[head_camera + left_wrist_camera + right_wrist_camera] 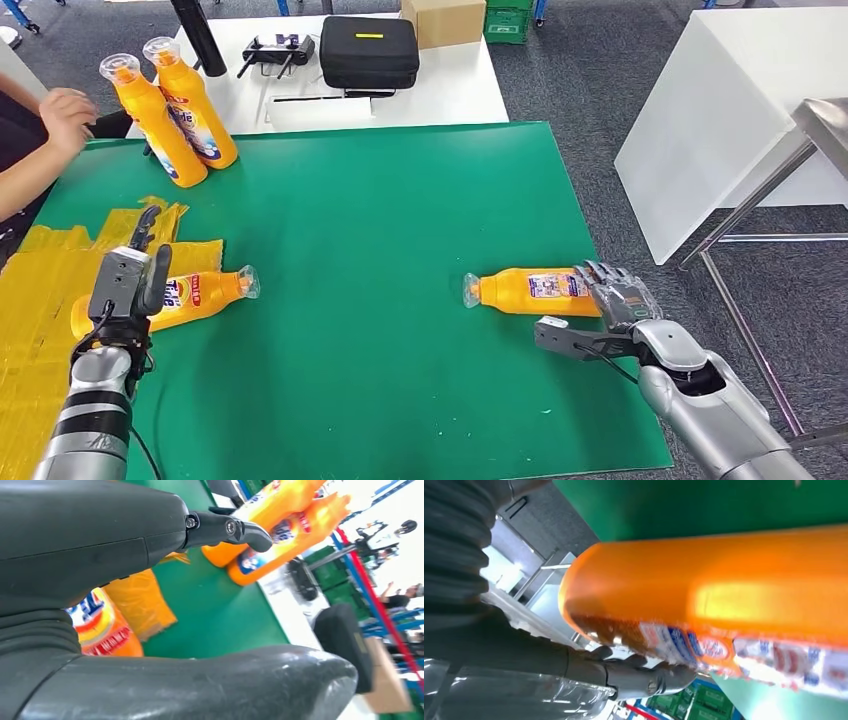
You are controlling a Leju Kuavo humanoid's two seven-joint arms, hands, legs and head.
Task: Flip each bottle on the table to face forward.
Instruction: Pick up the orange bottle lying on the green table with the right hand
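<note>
Bottles are lying on our green mat [380, 220], one at each side. Our right hand [612, 296] is curling its fingers over the base end of the right bottle [530, 291], which is lying on its side with its cap pointing toward the middle of the mat and its label facing up; in the right wrist view the dark fingers [644, 676] are pressing against that orange bottle [724, 595], so we are gripping it. Our left hand [130, 280] is hovering over the left bottle [190, 295], which is also lying flat, cap toward the centre; its fingers are open and clear of it, not closing on it. At the far left corner of the mat, two more orange bottles [175, 115] are standing upright, touching each other. Beside them, a person's hand [65, 118] is reaching in from the left edge. Behind the mat, a white table [450, 85] is carrying a black case [368, 50].
</note>
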